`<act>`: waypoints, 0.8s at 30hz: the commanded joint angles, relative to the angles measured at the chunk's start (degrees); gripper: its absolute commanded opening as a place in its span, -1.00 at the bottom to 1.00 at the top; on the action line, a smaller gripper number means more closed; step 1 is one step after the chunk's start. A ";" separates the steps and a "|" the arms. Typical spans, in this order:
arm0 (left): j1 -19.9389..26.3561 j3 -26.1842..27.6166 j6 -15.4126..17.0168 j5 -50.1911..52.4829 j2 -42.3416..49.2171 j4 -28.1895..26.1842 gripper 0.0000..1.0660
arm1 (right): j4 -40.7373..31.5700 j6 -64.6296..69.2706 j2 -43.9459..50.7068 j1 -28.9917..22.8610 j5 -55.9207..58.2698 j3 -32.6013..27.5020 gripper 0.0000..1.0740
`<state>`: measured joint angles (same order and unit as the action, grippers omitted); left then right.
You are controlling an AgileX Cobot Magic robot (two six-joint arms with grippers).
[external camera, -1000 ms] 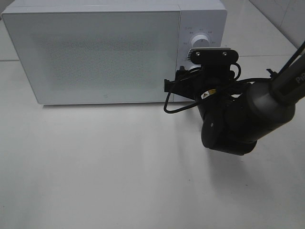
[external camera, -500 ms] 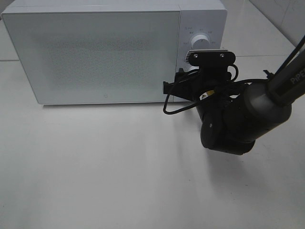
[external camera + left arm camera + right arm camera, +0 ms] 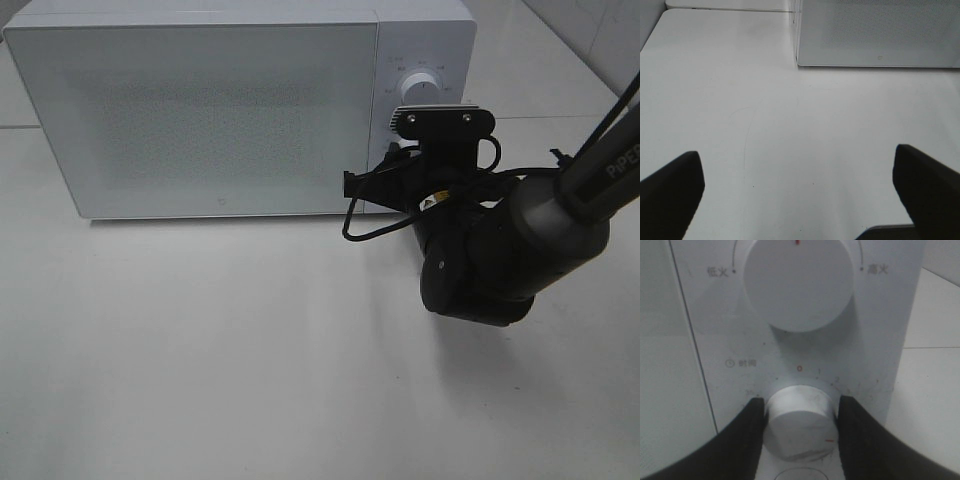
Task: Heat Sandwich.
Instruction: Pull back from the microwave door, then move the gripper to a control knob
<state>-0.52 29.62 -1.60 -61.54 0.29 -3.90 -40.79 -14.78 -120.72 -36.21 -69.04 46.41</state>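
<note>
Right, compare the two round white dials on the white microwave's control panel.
The upper round white dial stands free; the lower round white dial sits gripped between the right gripper's black fingers. The upper dial's red mark points straight up; the lower dial's sits beyond the printed 3. Both are plain cylinders on one panel.

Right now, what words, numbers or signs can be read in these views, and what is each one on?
"低火": microwave panel, door side of the upper knob.
"高火": that knob's other side.
"时间" with a clock sign: above the lower knob.
"0", "1", "2", "3": lower knob's scale; the rest blurred.
"PiPER": right arm, at the picture's edge.
Panel labels in the exterior view: too small.
</note>
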 commanded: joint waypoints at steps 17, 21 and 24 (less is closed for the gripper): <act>0.29 -0.11 0.40 0.23 0.97 0.06 0.82 | 1.38 13.58 -0.11 0.23 -1.32 1.09 -0.84; 0.29 -0.11 0.40 0.23 0.97 0.06 0.82 | 2.41 25.15 -0.11 0.23 -1.32 1.09 -0.83; 0.29 -0.11 0.40 0.23 0.97 0.06 0.82 | 3.27 31.86 -0.11 0.23 -1.32 1.09 -0.83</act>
<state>-0.52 29.62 -1.60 -61.54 0.29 -3.90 -40.85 13.46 -120.89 -36.21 -69.61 46.52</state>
